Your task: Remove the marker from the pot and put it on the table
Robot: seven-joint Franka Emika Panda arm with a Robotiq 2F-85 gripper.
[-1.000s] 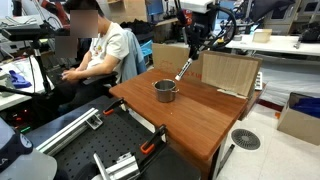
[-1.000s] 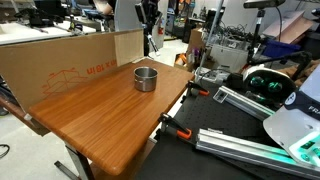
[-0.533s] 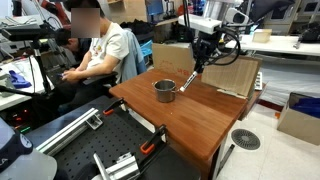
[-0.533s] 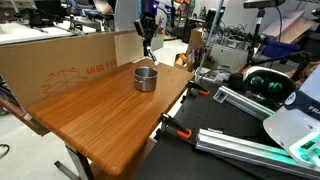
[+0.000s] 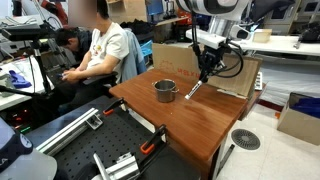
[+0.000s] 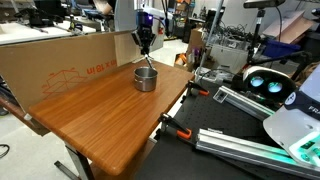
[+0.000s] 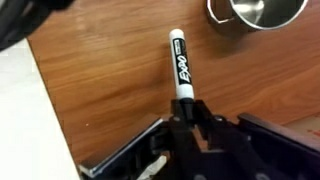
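Note:
My gripper (image 5: 205, 72) is shut on the marker (image 5: 194, 89), which hangs tilted from the jaws above the reddish-brown table (image 5: 195, 125), to the right of the silver pot (image 5: 165, 91). In the wrist view the marker (image 7: 181, 70), white with a black label, points away from the gripper (image 7: 186, 113) over the wood, with the pot (image 7: 256, 12) at the top right. In an exterior view the gripper (image 6: 145, 42) is above and behind the pot (image 6: 146, 78), over the table (image 6: 100, 115). The marker is outside the pot.
A person (image 5: 100, 50) sits at the table's far end. A cardboard sheet (image 5: 228, 72) leans against the table's back edge and also shows in an exterior view (image 6: 60, 65). A black metal frame with clamps (image 5: 120, 150) lies below the front.
My gripper has carried the marker down and sideways, away from the pot, to a spot over the table beside it. The pot has not moved.

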